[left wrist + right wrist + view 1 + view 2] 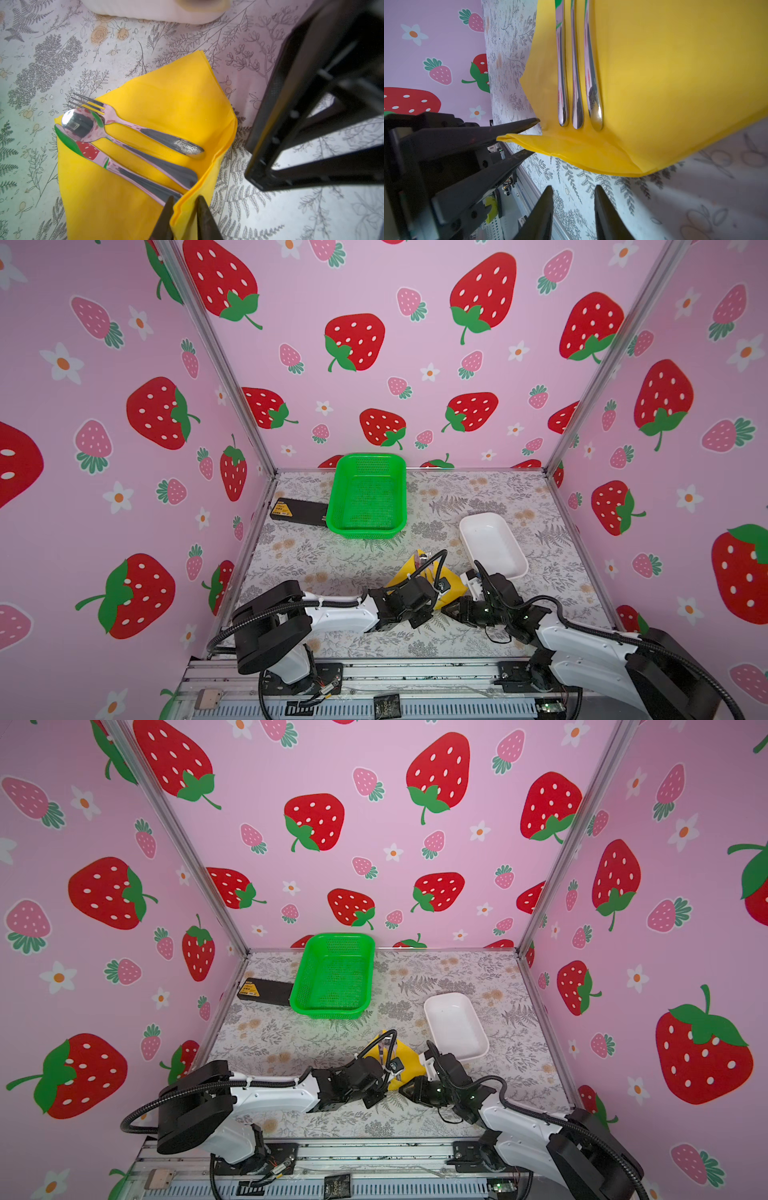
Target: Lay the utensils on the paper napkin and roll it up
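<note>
You are looking at two arms (340,612) with glossy white shells and black joints, each trailing a ribbed black cable (174,1090). Slim black tapered fingers (517,128) are showing small screws, with a yellow-green part glowing behind them.

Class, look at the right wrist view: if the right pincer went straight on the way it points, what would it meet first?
Probably the near folded edge of the yellow napkin, a short stretch of bare table ahead of the right pincer; the utensils lie beyond.

In both top views the arms cover most of the paper napkin (449,585); the utensils (577,83) run off the right wrist picture's twelve o'clock edge.
</note>
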